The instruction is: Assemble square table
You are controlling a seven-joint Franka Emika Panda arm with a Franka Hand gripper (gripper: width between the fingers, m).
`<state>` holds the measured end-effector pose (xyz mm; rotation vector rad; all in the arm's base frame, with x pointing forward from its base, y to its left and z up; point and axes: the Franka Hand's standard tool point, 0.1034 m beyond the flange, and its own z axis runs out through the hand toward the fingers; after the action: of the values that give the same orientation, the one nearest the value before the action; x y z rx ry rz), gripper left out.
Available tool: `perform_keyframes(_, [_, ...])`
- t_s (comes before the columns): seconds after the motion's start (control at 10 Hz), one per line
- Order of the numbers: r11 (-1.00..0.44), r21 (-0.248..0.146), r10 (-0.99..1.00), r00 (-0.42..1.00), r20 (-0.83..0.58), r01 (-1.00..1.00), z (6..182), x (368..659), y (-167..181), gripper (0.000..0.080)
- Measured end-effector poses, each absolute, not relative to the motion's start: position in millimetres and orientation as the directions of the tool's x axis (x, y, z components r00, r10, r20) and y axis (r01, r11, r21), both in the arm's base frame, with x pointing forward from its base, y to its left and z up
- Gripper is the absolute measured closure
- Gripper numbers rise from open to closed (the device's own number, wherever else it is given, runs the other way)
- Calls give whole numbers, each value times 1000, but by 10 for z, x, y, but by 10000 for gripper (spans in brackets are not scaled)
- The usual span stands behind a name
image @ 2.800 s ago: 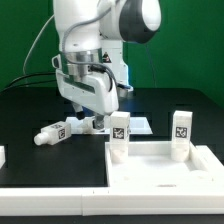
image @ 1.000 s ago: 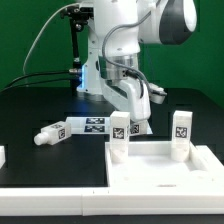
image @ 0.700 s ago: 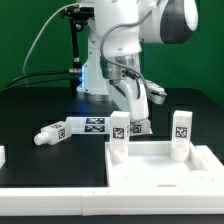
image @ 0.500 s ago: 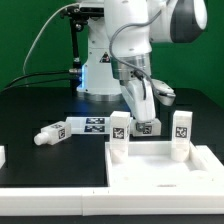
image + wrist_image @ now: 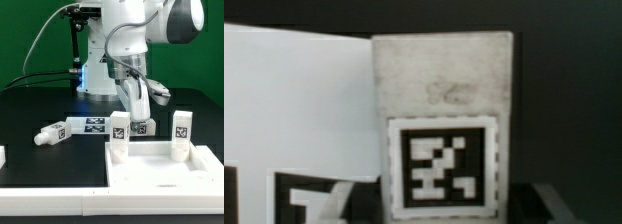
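Note:
The square table's white top panel lies at the front with its raised rim up. Two white tagged legs stand upright on its far corners, one toward the exterior view's left and one toward its right. A third leg lies on the black table further left. My gripper hangs just behind the panel, between the two upright legs, shut on a fourth leg. In the wrist view that held leg fills the middle, tag facing the camera, with my gripper closed on its sides.
The marker board lies flat behind the lying leg. A white border strip runs along the front edge, and another white piece sits at the exterior view's left edge. The arm's base and cables stand at the back.
The arm has gripped the leg and moved well toward the exterior view's right with it. The other legs and the panel have not moved.

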<state>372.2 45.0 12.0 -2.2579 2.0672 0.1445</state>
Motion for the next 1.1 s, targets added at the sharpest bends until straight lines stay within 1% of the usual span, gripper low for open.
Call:
perform_keyframes(0.1, [-90, 6, -989, 89, -122, -996, 119, 3736, 457, 514])
perform_keyframes(0.2, [-142, -5, -983, 142, -118, -990, 132, 3749, 351, 514])
perform_keyframes(0.4, [-180, -32, -979, 182, -92, -983, 198, 3789, -170, 514])
perform_keyframes(0.5, [-162, -40, -983, 165, -80, -986, 222, 3815, -370, 514])
perform_keyframes(0.7, [-178, -32, -980, 180, -82, -984, 192, 3793, -301, 514])
perform_keyframes(0.9, [-167, -30, -982, 169, -82, -985, 187, 3788, -340, 514])
perform_keyframes(1.0, [-114, -18, -991, 115, -72, -993, 157, 3762, -498, 514])
perform_keyframes(1.1, [-32, -8, -998, 32, -56, -999, 120, 3710, -634, 514])
